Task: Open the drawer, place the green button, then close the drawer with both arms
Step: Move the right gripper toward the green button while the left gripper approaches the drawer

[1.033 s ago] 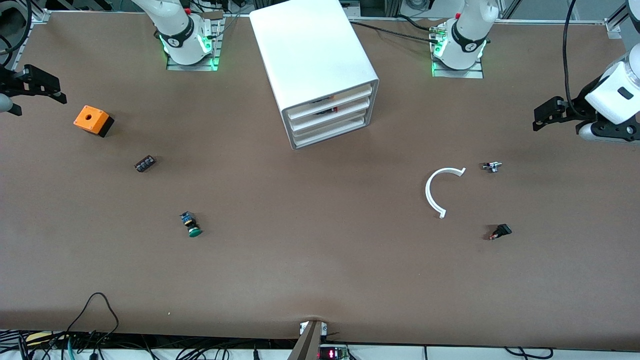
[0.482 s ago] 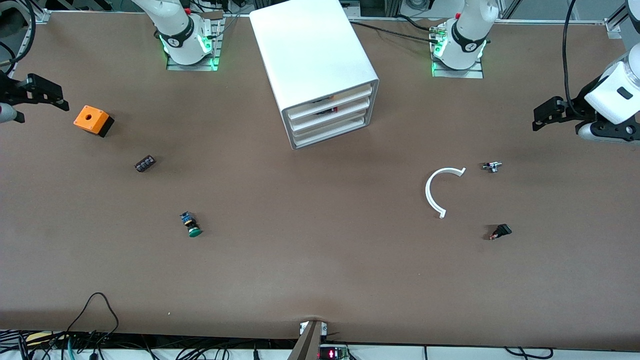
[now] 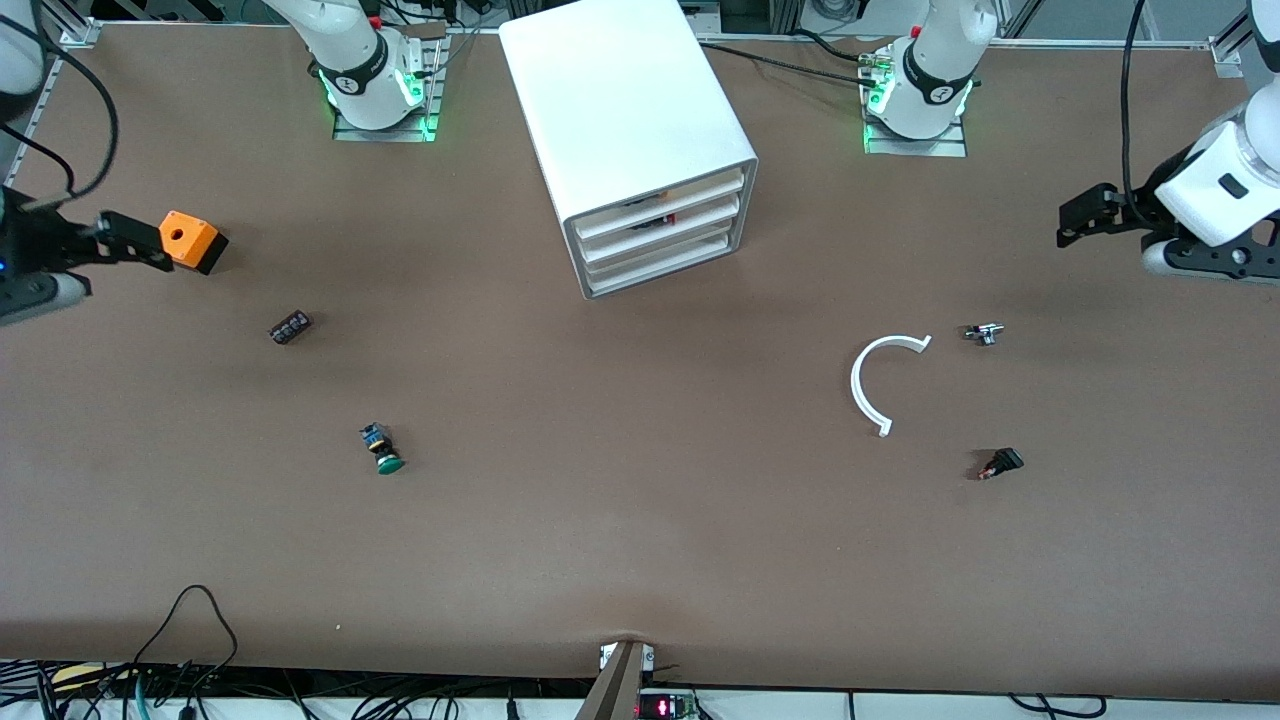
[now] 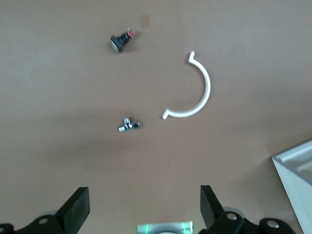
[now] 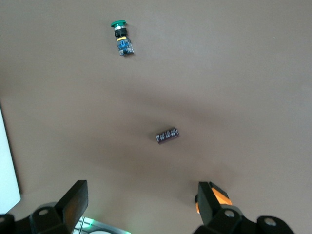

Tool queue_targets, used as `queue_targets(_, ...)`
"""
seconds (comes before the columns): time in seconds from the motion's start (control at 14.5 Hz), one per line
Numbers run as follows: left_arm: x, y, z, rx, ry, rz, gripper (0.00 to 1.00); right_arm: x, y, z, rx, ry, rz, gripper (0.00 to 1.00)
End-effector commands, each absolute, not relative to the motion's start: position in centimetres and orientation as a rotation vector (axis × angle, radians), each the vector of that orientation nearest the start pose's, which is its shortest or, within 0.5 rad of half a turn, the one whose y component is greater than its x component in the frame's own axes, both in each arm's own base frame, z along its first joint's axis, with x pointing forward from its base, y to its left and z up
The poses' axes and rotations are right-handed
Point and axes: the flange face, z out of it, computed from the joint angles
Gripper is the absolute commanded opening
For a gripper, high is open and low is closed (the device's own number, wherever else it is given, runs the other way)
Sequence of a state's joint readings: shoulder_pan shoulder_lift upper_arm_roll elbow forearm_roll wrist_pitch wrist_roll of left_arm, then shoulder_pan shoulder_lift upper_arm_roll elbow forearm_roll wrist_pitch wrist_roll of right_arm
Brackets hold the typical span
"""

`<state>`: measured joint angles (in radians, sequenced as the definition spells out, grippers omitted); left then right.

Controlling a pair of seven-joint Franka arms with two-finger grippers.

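The white cabinet point(image 3: 630, 120) stands at the middle of the table near the arms' bases. Its three drawers are shut, and the drawer point(image 3: 668, 264) is the lowest. The button point(image 3: 382, 450) lies on its side toward the right arm's end, nearer to the front camera than the cabinet. It also shows in the right wrist view point(image 5: 122, 37). My right gripper point(image 3: 130, 245) is open and empty, in the air beside the orange box point(image 3: 188, 240); it shows in its wrist view point(image 5: 141, 204). My left gripper point(image 3: 1085, 212) is open and empty over the left arm's end, and shows in its wrist view point(image 4: 145, 209).
A small black component point(image 3: 290, 327) lies between the orange box and the button. Toward the left arm's end lie a white arc-shaped part point(image 3: 872, 380), a small silver part point(image 3: 984, 333) and a black switch with a red tip point(image 3: 1001, 463). Cables hang off the table's near edge.
My right gripper has moved from the table's end toward the orange box and now sits right beside it. My left gripper has shifted slightly toward the cabinet. Nothing on the table moved.
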<state>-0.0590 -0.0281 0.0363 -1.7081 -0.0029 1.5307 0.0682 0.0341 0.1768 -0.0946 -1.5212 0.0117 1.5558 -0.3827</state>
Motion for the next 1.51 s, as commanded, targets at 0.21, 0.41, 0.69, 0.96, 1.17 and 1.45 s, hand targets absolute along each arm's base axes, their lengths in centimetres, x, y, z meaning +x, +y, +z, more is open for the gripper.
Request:
queue_targets(0.21,52.9,-4.8,55.3,-3.148,0.264,0.497,1.0,63.5,-2.7,49.6,-3.062,-0.501,0.196,1.0)
queue_targets(0.41,53.5,-8.5,51.8,-3.153,0.359,0.642,1.0,64.8,-1.8,44.4,-3.014,-0.504,0.298,1.0)
queue_targets(0.69,54.5,-11.4,48.3,-3.324,0.388,0.796,1.0,64.7,-0.8,44.4,-3.001,-0.537,0.308,1.0)
queue_targets(0.96,56.0,-14.3,44.4,-3.473,0.474,0.878,1.0,65.1,1.0,42.7,-2.995,-0.609,0.336,1.0)
queue_targets(1.17,56.9,-15.0,40.4,-3.593,0.624,0.956,1.0,65.7,3.8,40.2,-2.996,-0.663,0.362,1.0)
queue_targets(1.45,57.4,-15.7,35.3,-3.748,0.824,0.96,1.0,66.5,4.4,37.3,-2.986,-0.684,0.359,1.0)
